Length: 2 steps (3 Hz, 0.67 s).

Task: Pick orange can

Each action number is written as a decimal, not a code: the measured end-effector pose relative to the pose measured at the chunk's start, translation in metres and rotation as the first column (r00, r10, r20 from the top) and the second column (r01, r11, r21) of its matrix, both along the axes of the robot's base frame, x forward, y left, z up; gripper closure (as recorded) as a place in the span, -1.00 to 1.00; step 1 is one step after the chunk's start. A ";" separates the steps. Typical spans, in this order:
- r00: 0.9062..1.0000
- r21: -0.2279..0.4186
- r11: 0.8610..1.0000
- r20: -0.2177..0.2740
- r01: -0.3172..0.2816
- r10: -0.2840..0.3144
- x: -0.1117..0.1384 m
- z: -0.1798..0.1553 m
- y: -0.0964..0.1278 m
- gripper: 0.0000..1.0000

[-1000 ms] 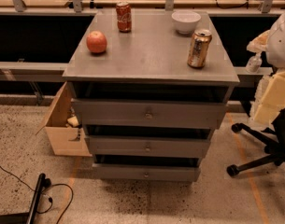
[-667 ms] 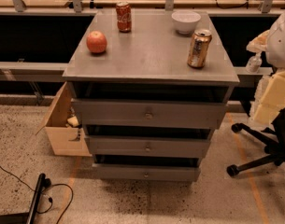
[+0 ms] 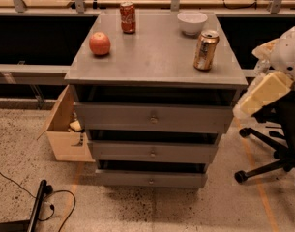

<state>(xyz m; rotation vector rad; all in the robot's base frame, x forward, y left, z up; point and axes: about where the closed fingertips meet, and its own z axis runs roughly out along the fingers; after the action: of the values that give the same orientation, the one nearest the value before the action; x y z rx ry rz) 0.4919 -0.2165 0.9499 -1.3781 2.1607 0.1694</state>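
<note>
Nothing is picked yet: the orange can (image 3: 205,50) stands free on the tabletop (image 3: 152,62), up-left of the end effector (image 3: 263,93) and apart from it. The end effector is open. Reach and grasp remain.

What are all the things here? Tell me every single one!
orange can: one, golden-orange, upright near the cabinet top's right edge
red cola can: one, red, back of the top
apple: one, red, left side of the top
bowl: one, white, back right, behind the orange can
cabinet: one, grey, three drawers, centre
cardboard box: one, brown, floor left of the cabinet
office chair: one, black, floor at right
gripper: one, cream, right of the cabinet, apart from the orange can
</note>
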 end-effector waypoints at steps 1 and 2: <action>0.997 0.233 0.971 0.049 0.050 -0.064 0.033 -0.022 0.005 -1.00; 0.986 0.451 0.889 0.098 0.079 -0.137 0.059 -0.038 0.013 -1.00</action>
<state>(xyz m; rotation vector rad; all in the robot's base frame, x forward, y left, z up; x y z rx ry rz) 0.5508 -0.2039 0.9115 -0.9738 1.9277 0.4891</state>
